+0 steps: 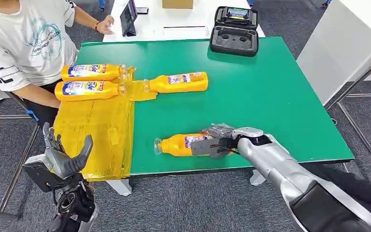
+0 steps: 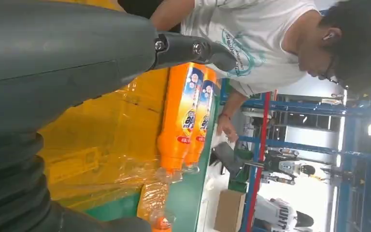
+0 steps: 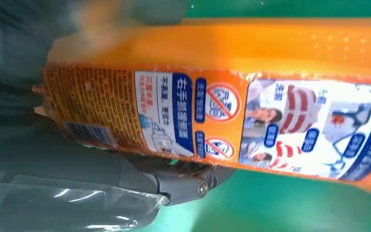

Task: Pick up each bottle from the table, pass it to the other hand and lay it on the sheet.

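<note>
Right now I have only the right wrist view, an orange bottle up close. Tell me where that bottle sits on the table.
Observer: The bottle lies on its side near the front edge of the green table. The right hand grips its base end.
Operator: Give me the left hand.
Observer: The left hand holds nothing, its fingers apart. It is off the table's front left corner, beside the yellow sheet.
Operator: Count what's on the sheet.
Observer: Two bottles lie side by side at the sheet's far end. A third bottle lies on the green just right of them, cap toward the sheet.
</note>
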`<state>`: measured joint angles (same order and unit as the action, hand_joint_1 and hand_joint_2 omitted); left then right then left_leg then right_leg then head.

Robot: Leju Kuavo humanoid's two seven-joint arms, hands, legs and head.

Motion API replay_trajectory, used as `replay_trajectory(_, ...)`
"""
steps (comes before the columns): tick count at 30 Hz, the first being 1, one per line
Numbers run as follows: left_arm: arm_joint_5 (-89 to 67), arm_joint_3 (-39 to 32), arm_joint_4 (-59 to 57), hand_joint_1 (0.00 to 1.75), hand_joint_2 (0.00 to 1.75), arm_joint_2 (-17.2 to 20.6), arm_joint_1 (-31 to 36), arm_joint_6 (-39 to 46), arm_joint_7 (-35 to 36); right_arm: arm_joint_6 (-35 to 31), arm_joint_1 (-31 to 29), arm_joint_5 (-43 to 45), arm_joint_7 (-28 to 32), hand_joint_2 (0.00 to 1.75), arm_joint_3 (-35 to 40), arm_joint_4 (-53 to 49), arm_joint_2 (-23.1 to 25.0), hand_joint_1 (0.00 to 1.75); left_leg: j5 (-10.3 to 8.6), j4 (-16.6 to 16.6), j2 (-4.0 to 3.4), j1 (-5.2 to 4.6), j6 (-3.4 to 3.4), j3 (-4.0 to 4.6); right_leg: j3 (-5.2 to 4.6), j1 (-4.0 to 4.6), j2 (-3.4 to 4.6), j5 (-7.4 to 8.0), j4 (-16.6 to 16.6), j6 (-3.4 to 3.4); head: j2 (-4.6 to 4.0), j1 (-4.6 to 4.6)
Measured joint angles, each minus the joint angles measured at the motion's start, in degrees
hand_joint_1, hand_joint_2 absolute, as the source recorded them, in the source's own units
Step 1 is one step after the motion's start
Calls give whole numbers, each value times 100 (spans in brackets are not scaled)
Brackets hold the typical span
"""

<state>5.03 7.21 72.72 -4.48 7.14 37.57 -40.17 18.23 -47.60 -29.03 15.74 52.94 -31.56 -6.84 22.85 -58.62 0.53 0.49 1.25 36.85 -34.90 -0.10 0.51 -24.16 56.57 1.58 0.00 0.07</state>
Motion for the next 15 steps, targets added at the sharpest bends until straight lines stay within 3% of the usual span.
replay_trajectory(7,4,-61,-4,0,175,-13,-4,-107,0,-437,29,193,182,175,6,79,55,175,0,0,0,0,0,0,0,1,0,0,0,0,0,2)
replay_trajectory(15,564,-111,155,0,175,-63,-231,-787,0,-2123,646,1171,1322,175,-954,-425,245,175,1,0,0,2,-1,3,-4,1,0,-2,0,-1,0,2)
